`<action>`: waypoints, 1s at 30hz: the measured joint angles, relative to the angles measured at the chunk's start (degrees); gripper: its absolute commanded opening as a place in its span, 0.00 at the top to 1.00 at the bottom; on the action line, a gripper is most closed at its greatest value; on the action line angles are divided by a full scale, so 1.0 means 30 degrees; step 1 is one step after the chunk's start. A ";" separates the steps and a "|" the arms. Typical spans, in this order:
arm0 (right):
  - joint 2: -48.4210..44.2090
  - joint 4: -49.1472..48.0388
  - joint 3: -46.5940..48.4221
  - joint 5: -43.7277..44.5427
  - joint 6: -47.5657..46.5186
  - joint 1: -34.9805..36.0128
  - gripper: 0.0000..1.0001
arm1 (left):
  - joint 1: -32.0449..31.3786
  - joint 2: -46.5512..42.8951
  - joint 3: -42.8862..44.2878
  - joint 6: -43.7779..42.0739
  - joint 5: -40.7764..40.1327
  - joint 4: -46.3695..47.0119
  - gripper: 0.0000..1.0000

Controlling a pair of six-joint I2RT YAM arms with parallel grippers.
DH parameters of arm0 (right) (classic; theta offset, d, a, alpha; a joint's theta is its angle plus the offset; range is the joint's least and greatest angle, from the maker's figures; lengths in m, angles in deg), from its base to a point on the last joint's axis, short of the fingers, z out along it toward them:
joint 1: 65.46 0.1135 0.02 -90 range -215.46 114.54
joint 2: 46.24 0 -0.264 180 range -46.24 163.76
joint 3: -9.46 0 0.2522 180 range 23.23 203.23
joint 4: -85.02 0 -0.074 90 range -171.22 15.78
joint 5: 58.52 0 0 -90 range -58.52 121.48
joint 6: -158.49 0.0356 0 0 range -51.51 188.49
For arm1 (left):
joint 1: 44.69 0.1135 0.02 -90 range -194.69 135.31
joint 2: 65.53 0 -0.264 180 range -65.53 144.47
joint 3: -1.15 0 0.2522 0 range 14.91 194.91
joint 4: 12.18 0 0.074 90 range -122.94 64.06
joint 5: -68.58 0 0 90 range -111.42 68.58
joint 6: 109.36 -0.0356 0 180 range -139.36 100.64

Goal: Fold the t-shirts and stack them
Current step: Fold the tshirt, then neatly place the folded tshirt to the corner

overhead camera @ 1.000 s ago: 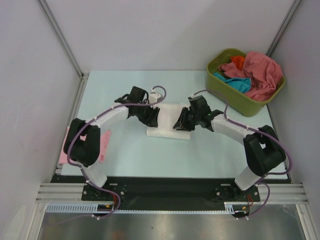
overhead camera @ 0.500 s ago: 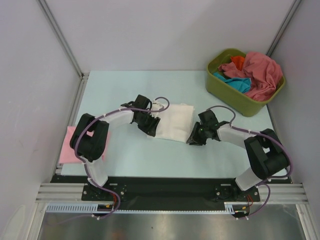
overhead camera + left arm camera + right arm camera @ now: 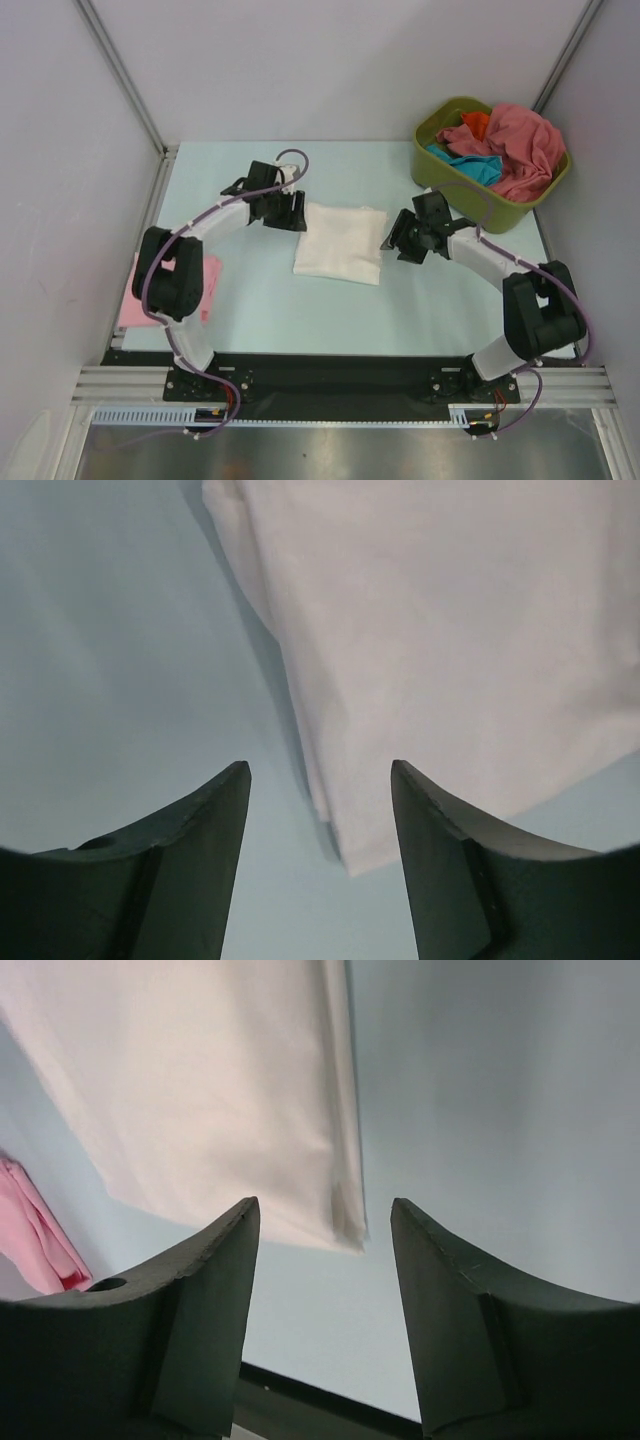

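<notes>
While the soft white folded cloth tee [image 3: 340,243] lies flat and squarish mid-frame, I see left gripper [image 3: 318,770] and right gripper [image 3: 322,1205] spread wide, empty.

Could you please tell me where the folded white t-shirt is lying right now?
In the top view, the white t-shirt lies flat mid-table, between the left gripper and the right gripper, both open.
</notes>
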 measured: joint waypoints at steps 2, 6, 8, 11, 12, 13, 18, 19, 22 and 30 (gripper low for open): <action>0.0954 -0.0517 0.0554 -0.0007 0.0036 -0.0197 0.39 | 0.0000 0.1129 0.0743 0.0984 -0.0022 0.0357 0.35; 0.2849 -0.1231 0.1202 -0.0044 0.0138 -0.0408 0.40 | 0.0007 0.3177 0.1348 0.2361 -0.0007 0.0459 0.34; 0.3803 -0.1617 0.1384 -0.0131 0.0262 -0.0408 0.40 | 0.0022 0.3898 0.1348 0.2973 0.0000 0.0350 0.34; 0.5034 -0.2331 0.1537 -0.0670 0.0656 -0.0444 0.43 | 0.0080 0.4182 0.1574 0.3730 0.0226 0.0423 0.34; 0.5180 -0.2637 0.1603 -0.0736 0.0714 -0.0452 0.43 | 0.0080 0.4255 0.1647 0.3876 0.0386 0.0495 0.34; 0.5333 -0.3002 0.1632 -0.0889 0.0809 -0.0459 0.44 | 0.0080 0.4393 0.1690 0.4058 0.0510 0.0619 0.35; 0.6040 -0.4707 0.1647 -0.1712 0.1362 -0.0495 0.59 | 0.0102 0.5129 0.2084 0.4860 0.1668 0.1392 0.45; 0.6207 -0.5013 0.1647 -0.1858 0.1435 -0.0525 0.64 | 0.0117 0.5268 0.2157 0.5027 0.1902 0.1559 0.50; 0.6754 -0.5741 0.1647 -0.2310 0.1698 -0.0597 0.82 | 0.0146 0.5850 0.2353 0.5530 0.2761 0.2084 0.77; 0.7023 -0.6127 0.1639 -0.2790 0.2288 -0.0627 1.00 | 0.0670 0.6237 0.1829 0.5712 0.4809 0.3410 1.00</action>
